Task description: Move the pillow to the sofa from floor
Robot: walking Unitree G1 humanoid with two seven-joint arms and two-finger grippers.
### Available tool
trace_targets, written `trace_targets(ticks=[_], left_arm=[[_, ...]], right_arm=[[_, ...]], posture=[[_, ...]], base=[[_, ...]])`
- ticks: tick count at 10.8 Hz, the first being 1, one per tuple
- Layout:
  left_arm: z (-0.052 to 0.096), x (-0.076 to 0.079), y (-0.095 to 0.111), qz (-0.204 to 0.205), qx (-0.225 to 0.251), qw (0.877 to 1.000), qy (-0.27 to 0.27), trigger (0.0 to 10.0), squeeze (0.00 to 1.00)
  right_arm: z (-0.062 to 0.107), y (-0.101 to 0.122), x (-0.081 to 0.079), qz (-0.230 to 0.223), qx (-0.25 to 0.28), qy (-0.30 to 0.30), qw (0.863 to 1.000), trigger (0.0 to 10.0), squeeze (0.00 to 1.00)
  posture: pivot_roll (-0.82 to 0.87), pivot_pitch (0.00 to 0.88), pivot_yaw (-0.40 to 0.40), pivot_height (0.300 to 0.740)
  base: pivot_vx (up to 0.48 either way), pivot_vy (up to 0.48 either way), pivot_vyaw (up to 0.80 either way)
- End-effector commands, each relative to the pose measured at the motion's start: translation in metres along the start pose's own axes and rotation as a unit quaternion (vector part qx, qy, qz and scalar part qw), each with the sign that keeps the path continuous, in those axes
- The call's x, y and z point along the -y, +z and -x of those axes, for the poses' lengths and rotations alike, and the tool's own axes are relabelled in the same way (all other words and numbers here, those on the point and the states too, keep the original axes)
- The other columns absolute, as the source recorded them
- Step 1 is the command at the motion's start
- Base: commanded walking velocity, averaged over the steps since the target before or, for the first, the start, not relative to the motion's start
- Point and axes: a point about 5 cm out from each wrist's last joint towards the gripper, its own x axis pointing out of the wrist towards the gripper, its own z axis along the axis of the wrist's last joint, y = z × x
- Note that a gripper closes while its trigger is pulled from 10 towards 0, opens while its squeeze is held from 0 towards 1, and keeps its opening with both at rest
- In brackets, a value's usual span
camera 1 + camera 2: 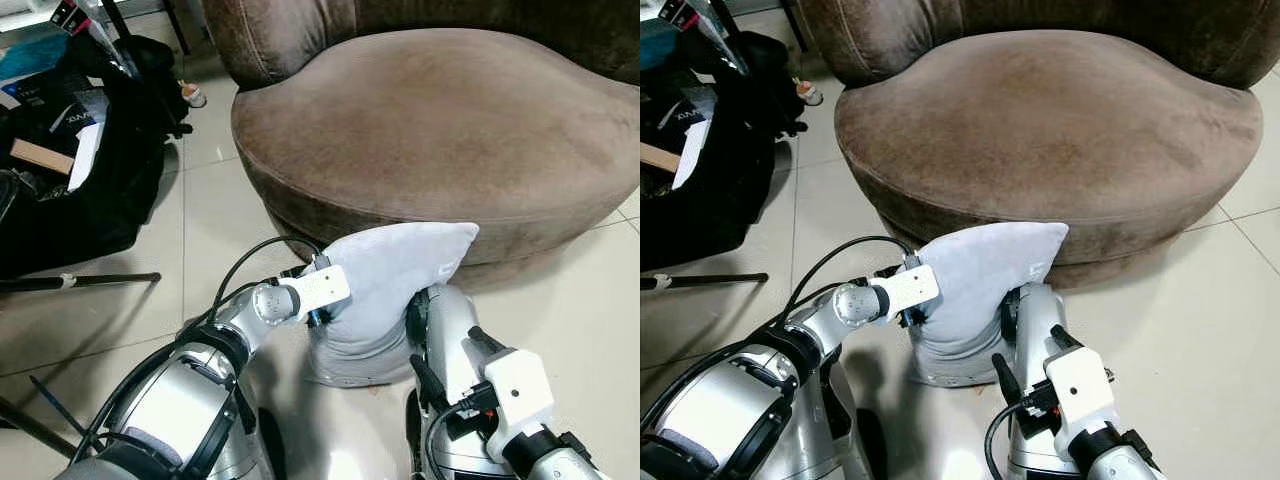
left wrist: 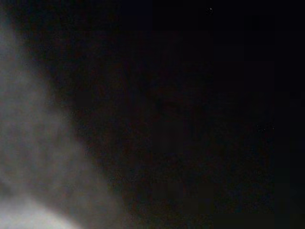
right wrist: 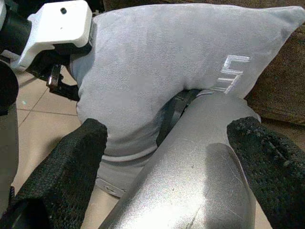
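Left gripper (image 1: 318, 312), fingers hidden so grip cannot be told, presses the grey pillow (image 1: 385, 285) at lower centre; right gripper (image 3: 167, 157) is wide open, before the brown sofa (image 1: 440, 120).

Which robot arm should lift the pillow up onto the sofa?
Probably the left. Its left pincer presses into the grey pillow just below the sofa; the right pincer is spread open.

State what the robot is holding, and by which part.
The grey pillow, at its left edge, by the left gripper.
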Motion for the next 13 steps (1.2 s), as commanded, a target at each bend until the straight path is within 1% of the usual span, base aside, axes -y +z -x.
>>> trace_targets(ticks=[1, 4, 10, 13], left_arm=[[-0.0029, 0.0091, 0.0008, -0.005, -0.003, 1.000, -0.022, 0.0, 0.00], [-0.0028, 0.0087, 0.0023, 0.010, 0.006, 1.000, -0.023, 0.0, 0.00], [-0.0031, 0.0068, 0.0059, 0.012, 0.014, 1.000, -0.023, 0.0, 0.00], [-0.0029, 0.0085, 0.0048, 0.013, 0.015, 0.999, -0.029, 0.0, 0.00]], right_arm=[[0.0018, -0.0174, -0.0036, -0.013, -0.048, 0.003, 0.999, 10.0, 0.00], [0.0022, -0.0173, -0.0038, -0.013, -0.048, 0.003, 0.999, 10.0, 0.00], [0.0024, -0.0171, -0.0038, -0.014, -0.050, 0.003, 0.999, 10.0, 0.00], [0.0030, -0.0188, -0.0045, -0.016, -0.052, 0.003, 0.999, 10.0, 0.00]], posture=[[-0.43, 0.250, 0.187, 0.356], [-0.43, 0.255, 0.187, 0.356], [-0.43, 0.264, 0.185, 0.356], [-0.43, 0.258, 0.188, 0.356]], base=[[0.000, 0.000, 0.00], [0.000, 0.000, 0.00], [0.000, 0.000, 0.00], [0.000, 0.000, 0.00]])
